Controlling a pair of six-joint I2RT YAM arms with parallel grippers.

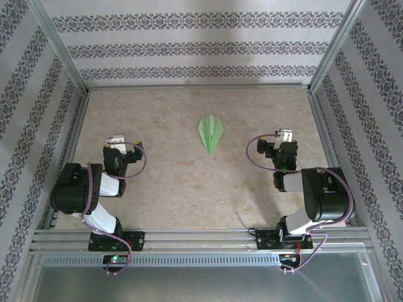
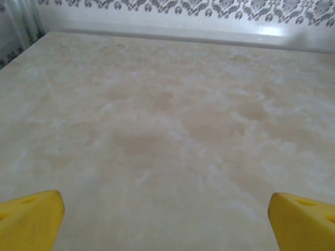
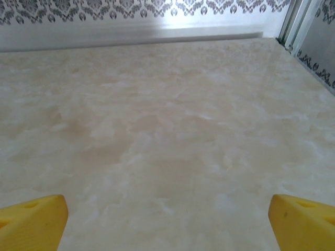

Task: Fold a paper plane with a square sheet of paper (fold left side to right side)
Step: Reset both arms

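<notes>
We are holding the left gripper (image 1: 117,141) and right gripper (image 1: 285,136) with jaws spread wide and empty over the table (image 1: 164,189), with the paper plane (image 1: 211,133) lying between them and slightly beyond, touching neither. We are judging the folding done, its shape already looking like a slim pointed dart. Any touch-up is calling for an inward reach, with nothing blocking it.

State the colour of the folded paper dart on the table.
Light green dart-shaped paper; best in top external view.
</notes>
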